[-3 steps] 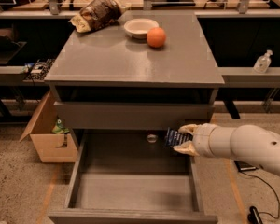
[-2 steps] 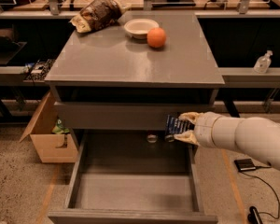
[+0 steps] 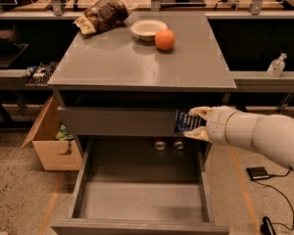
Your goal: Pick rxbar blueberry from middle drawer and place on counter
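Note:
My gripper (image 3: 195, 123) is shut on the rxbar blueberry (image 3: 183, 121), a small navy bar with pale print. I hold it in front of the closed top drawer front, above the right rear part of the open middle drawer (image 3: 139, 190) and just below the counter's front edge. The counter (image 3: 137, 62) is the flat grey cabinet top above it. My white arm reaches in from the right. The drawer's inside looks bare but for two cans at the back.
On the counter's far part lie a brown-and-yellow snack bag (image 3: 102, 14), a white bowl (image 3: 148, 29) and an orange (image 3: 164, 39). A cardboard box (image 3: 48, 141) stands left of the cabinet. A sanitizer bottle (image 3: 276, 65) is on the right shelf. Cables lie on the floor at right.
My gripper has risen with the bar from just above the drawer's rear right corner to the level of the top drawer front.

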### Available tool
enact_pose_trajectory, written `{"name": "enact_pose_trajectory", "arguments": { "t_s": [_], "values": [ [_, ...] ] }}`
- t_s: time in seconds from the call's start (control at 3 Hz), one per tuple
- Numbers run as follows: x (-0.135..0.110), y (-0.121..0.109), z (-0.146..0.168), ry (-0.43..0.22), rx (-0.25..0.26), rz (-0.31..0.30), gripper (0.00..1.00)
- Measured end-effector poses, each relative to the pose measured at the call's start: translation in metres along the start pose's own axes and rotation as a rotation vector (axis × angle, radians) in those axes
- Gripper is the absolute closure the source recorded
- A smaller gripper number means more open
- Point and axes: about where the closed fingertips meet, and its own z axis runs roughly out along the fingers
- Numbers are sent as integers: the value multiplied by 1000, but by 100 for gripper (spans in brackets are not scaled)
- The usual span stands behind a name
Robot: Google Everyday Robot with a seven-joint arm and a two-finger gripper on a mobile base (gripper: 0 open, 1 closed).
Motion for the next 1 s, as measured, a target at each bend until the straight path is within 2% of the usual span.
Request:
{"name": "enact_pose_trajectory", "arguments": {
  "t_s": [0.33, 0.67, 1.0],
  "values": [
    [-14, -21, -10, -16, 30, -52, 100],
    [-33, -54, -9, -33, 36, -142, 100],
    [-55, -87, 1, -33, 10, -235, 100]
  ]
}}
